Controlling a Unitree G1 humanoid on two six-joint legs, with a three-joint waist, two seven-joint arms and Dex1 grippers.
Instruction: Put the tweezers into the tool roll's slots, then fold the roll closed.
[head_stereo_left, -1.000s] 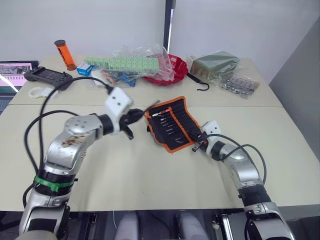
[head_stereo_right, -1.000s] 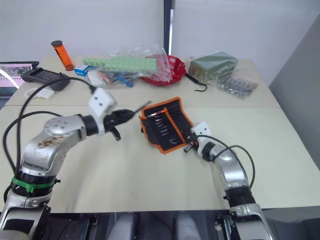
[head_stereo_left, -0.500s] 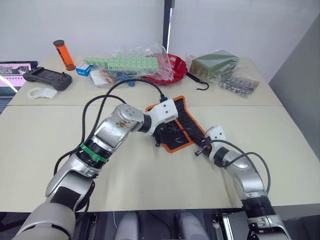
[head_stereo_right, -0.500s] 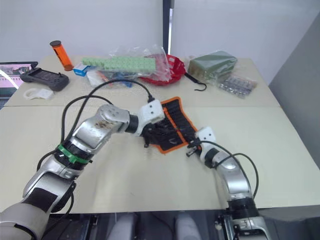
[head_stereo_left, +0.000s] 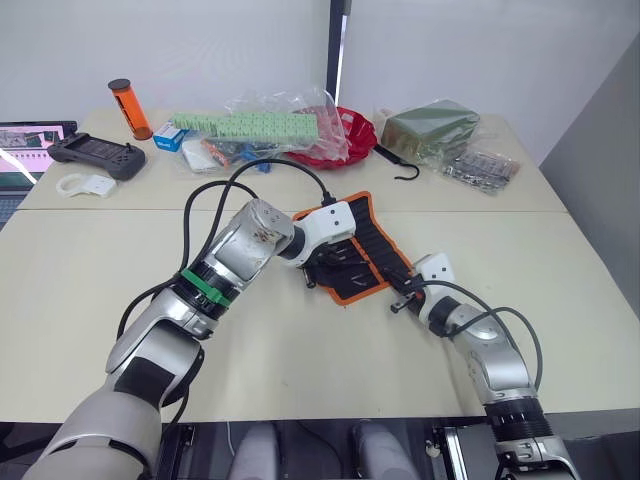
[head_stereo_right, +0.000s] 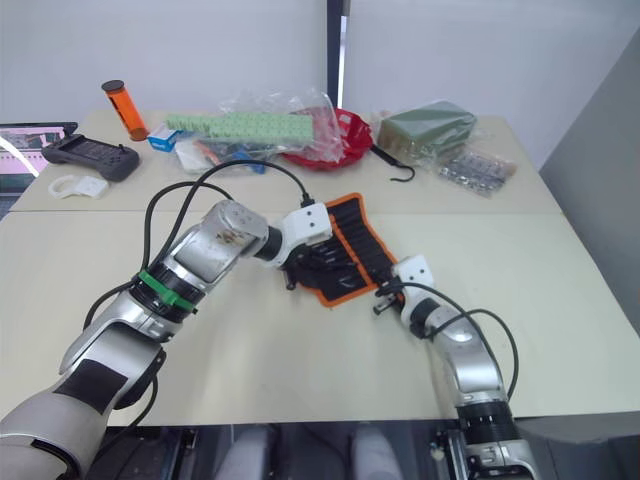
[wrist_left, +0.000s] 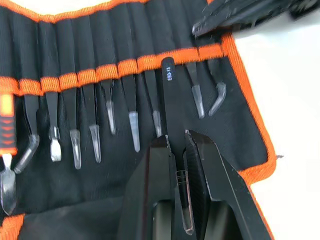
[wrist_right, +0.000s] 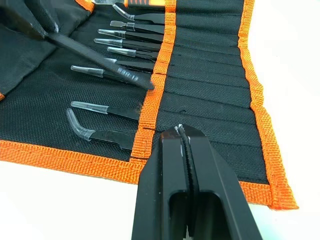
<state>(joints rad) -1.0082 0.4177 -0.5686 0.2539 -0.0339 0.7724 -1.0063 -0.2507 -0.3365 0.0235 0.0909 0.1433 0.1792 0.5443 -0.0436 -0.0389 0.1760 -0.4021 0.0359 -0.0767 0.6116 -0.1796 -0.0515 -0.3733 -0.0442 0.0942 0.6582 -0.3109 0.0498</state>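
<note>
Left wrist view: your left gripper (wrist_left: 175, 145) is clamped on one tweezer (wrist_left: 168, 100), fingers closed narrow around its shaft. The blunt end (white lettering on it) sits at the orange band (wrist_left: 120, 66) that crosses the roll (wrist_left: 240, 125), right at the mouth of a slot (wrist_left: 172, 25). Other tweezers (wrist_left: 131, 120) are already seated in neighbouring slots, capped tips hanging below the band across the middle of the frame. One orange-handled tool (wrist_left: 6, 125) sits at the far left edge.

Right wrist view: your right gripper (wrist_right: 184, 131) has its fingers pressed together with nothing between them. The tips rest on the roll fabric, just at the near end of the orange band. The held tweezer (wrist_right: 95, 60) runs diagonally from the upper left of the frame down to the band.

Left eye view: the roll (head_stereo_left: 375, 240) lies open and flat at the centre of the table (head_stereo_left: 300, 350) (orange binding all round). Left gripper (head_stereo_left: 325, 262) is over its lower left part; right gripper (head_stereo_left: 398, 300) is at its lower right corner. Along the top of the frame: orange bottle (head_stereo_left: 130, 110), red bowl (head_stereo_left: 350, 135), black hook (head_stereo_left: 398, 165), olive bag (head_stereo_left: 430, 128).
</note>
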